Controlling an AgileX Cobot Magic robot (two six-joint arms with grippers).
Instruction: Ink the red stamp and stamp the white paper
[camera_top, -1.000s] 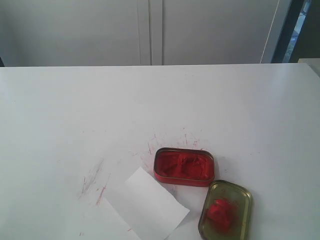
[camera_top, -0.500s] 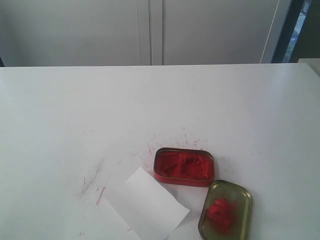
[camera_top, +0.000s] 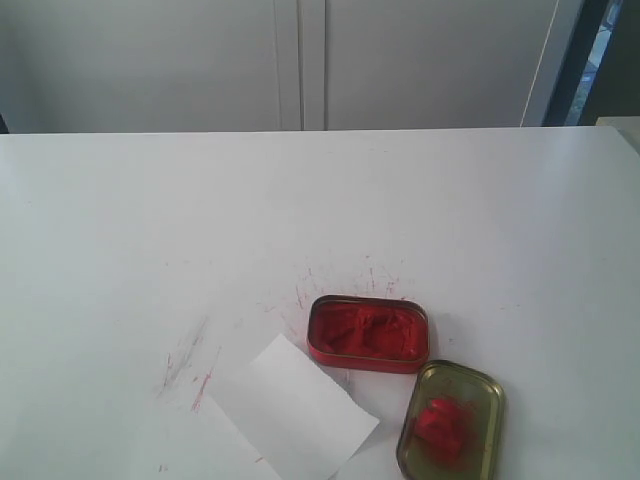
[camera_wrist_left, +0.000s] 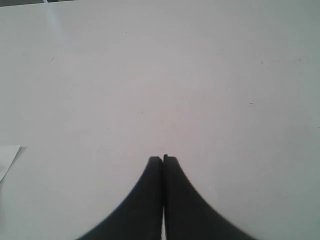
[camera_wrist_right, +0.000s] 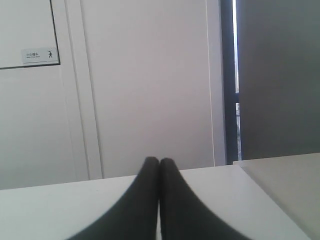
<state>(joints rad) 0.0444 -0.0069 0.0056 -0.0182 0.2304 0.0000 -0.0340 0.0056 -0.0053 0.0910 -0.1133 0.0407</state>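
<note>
The white paper (camera_top: 292, 408) is lying at the lower centre of the counter (camera_top: 150, 220), just beside the open red ink tin (camera_top: 368, 333), to its lower left. The left gripper (camera_wrist_left: 163, 159) and right gripper (camera_wrist_right: 159, 160) are pressing their jaws together, holding nothing.

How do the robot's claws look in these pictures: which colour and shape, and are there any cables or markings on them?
The left claw and the right claw look alike. Each has two plain black fingers, broad at the base and curving inward to narrow tips. No cables, markings or labels show on them. The arms themselves do not appear in any view, so nothing can be said of them.
</note>
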